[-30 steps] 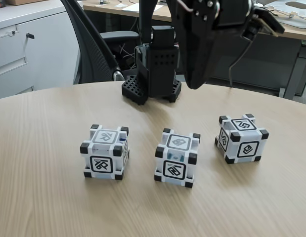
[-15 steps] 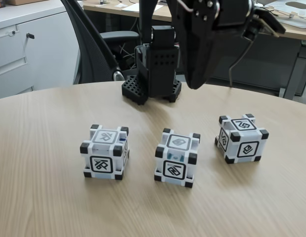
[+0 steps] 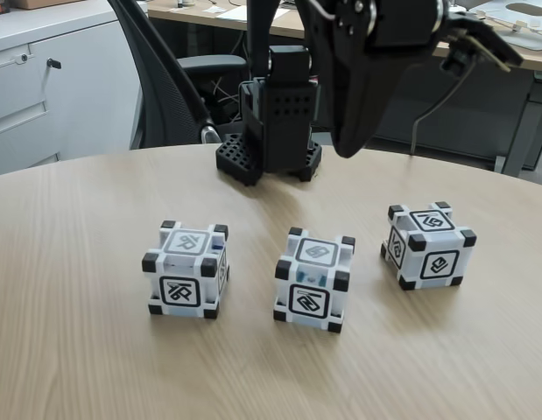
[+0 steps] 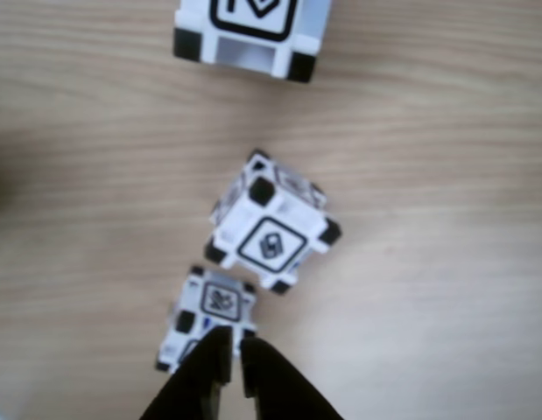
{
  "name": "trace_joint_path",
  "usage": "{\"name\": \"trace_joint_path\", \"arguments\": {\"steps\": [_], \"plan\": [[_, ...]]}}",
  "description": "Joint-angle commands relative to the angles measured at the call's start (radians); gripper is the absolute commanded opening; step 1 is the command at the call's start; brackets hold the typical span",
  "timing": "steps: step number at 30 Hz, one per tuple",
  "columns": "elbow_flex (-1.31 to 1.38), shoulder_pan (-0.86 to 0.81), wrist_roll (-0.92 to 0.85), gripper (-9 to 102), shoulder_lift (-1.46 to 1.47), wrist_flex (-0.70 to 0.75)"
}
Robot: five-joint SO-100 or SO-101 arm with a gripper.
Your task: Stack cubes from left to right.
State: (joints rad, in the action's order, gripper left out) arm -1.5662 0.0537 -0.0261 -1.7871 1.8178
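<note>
An office room is behind the scene: a white cabinet (image 3: 43, 79) at the left, a black office chair (image 3: 165, 79) and desks at the back. In front lies a round light wooden table (image 3: 78, 367). The black base of the arm (image 3: 272, 131) stands at the far edge of it.

Three small white-grey plastic cubes with black corner blocks and a black-framed glyph on each face stand in a row on the table in the fixed view, apart from each other, none on top of another. The left cube (image 3: 186, 269) and the middle cube (image 3: 313, 279) are nearer to the camera; the right cube (image 3: 426, 245) stands a little further back and is turned.

The black two-finger gripper (image 3: 345, 149) hangs in the air above the table, behind the cubes, touching nothing. In the other view its fingertips (image 4: 228, 350) are pressed almost together, with a thin gap, and grasp nothing; they appear over the lowest cube (image 4: 209, 319).
</note>
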Motion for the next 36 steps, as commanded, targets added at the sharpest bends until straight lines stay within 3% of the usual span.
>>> {"name": "trace_joint_path", "arguments": {"steps": [1,14,30,36], "plan": [[0.043,-0.006,-0.003,0,-0.025,0.000],[0.023,0.028,0.054,0,-0.023,0.000],[0.023,0.308,0.101,0,0.002,-0.011],[0.023,0.330,0.133,0,0.124,-0.080]]}}
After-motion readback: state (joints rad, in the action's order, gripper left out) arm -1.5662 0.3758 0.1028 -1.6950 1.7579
